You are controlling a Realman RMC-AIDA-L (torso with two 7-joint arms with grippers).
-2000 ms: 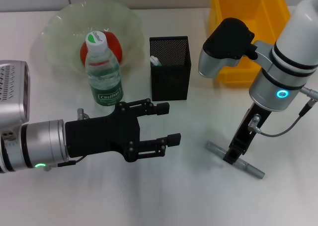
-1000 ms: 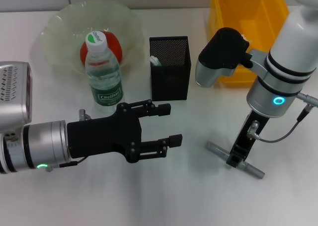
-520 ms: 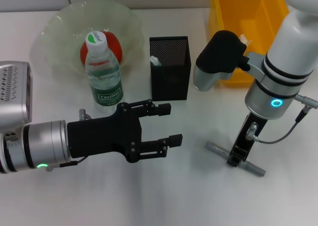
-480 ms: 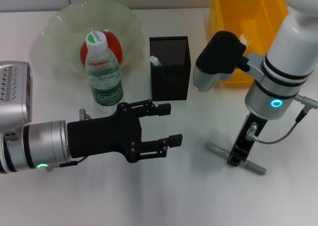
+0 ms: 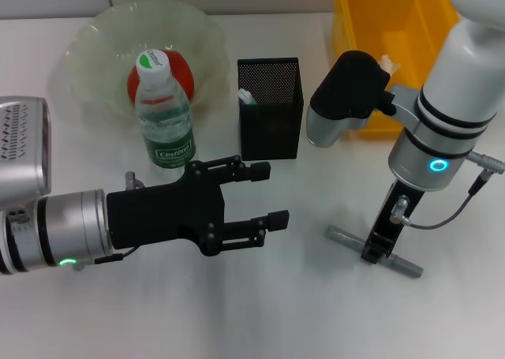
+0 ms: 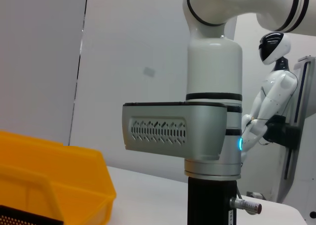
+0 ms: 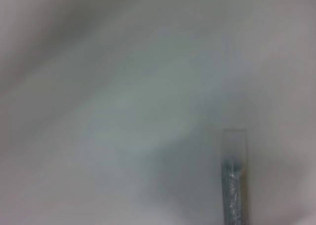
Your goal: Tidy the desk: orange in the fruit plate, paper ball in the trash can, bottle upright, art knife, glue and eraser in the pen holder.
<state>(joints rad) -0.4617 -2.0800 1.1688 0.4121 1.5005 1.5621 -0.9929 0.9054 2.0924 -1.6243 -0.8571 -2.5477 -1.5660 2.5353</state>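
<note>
Right gripper (image 5: 376,247) is down on the glue (image 5: 374,254) near the desk's (image 5: 300,312) right front edge, closed on it; confirm mid-stick grip before lifting; left gripper (image 5: 262,193) idles wide open.

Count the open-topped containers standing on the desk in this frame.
3: the fruit plate at back left, the pen holder in the middle, and the trash can at back right. None appear hidden.
</note>
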